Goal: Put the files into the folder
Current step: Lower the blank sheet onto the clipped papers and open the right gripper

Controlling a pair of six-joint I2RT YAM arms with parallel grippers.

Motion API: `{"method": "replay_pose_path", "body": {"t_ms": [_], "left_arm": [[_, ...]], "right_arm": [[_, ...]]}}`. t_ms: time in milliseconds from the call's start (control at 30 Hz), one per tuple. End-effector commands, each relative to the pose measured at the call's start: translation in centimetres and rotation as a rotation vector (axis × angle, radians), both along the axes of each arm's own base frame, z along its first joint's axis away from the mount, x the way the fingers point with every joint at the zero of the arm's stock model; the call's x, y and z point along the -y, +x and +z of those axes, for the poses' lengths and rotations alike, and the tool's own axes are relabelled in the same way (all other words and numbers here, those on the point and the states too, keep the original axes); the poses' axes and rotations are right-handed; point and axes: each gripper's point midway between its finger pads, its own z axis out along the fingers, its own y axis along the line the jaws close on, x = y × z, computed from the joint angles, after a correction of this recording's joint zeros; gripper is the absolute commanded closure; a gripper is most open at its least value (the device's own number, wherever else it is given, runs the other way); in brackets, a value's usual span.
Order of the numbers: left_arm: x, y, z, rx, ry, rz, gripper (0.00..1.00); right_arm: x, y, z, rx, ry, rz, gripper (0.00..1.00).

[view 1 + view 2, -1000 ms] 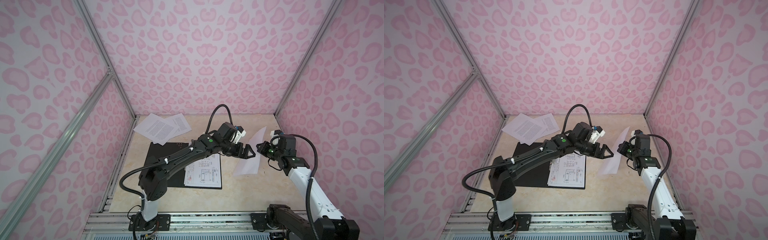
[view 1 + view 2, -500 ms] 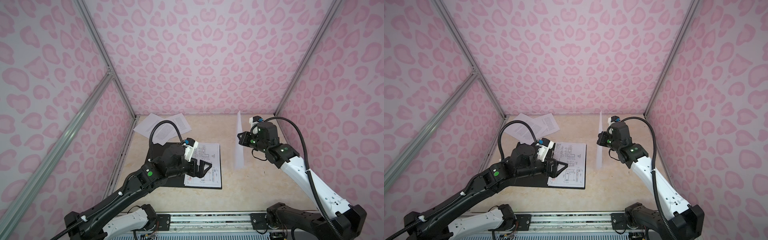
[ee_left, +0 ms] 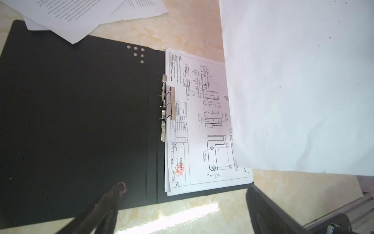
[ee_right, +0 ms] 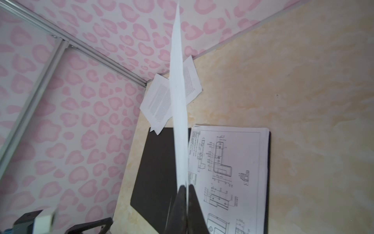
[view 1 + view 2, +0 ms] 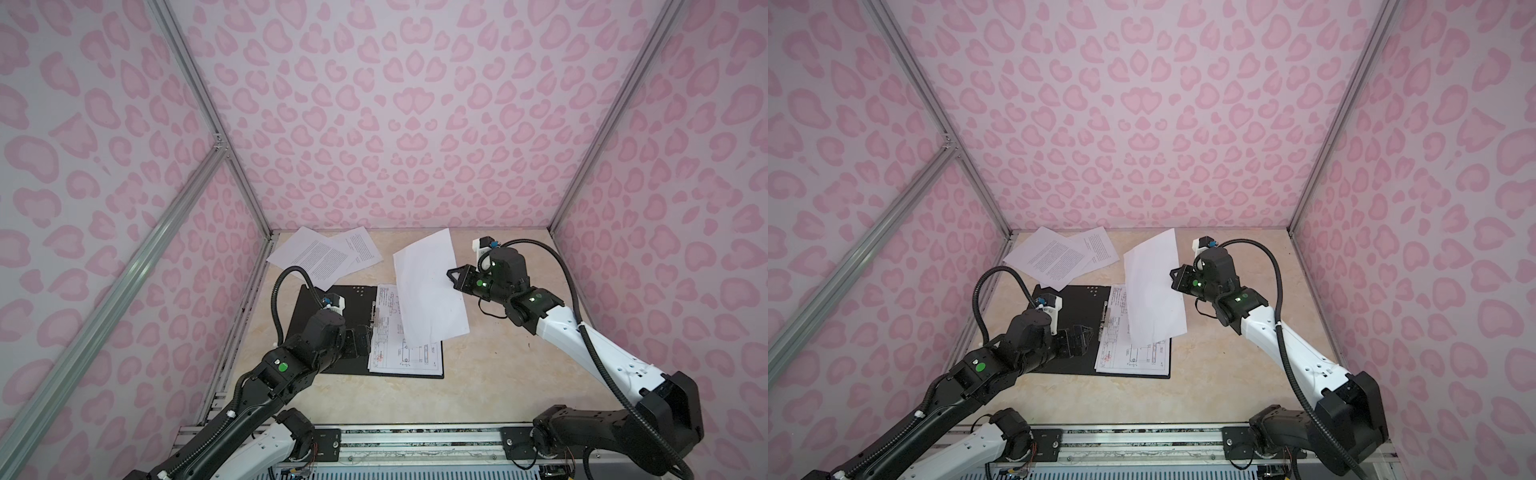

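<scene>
left arm, 7 o'clock: black links, green dot, ribbed black cable | right arm, 4 o'clock: white shell, black joints, green lights, ribbed cable

Both top views look steeply down from high at 6 o'clock toward 12 o'clock and share the whole table. The left wrist view looks down on the open folder from close range. The right wrist view sights edge-on along the held sheet toward 10 o'clock and also shows the folder.
</scene>
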Motion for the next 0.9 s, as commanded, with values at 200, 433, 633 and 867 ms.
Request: {"method": "replay_pose_path", "body": {"t_ms": [200,433,633,867], "left_arm": [[0.5,0.6,-0.9,-0.067,-0.012,0.01,0.02],[0.6,0.6,-1.5,-0.096,-0.031,0.012,0.02],[0.0,0.5,-1.7,-0.102,-0.025,0.03,0.02],[0.1,0.3,-2.7,-0.137,-0.023,0.03,0.02]], "right_arm": [[0.0,1.2,-9.7,-0.073,-0.03,0.018,1.0],[-0.6,0.8,-15.4,-0.142,-0.028,0.011,1.0],[-1.6,0.1,-16.0,-0.149,-0.053,0.007,1.0],[-2.7,-0.7,-16.6,-0.159,-0.04,-0.026,1.0]]}}
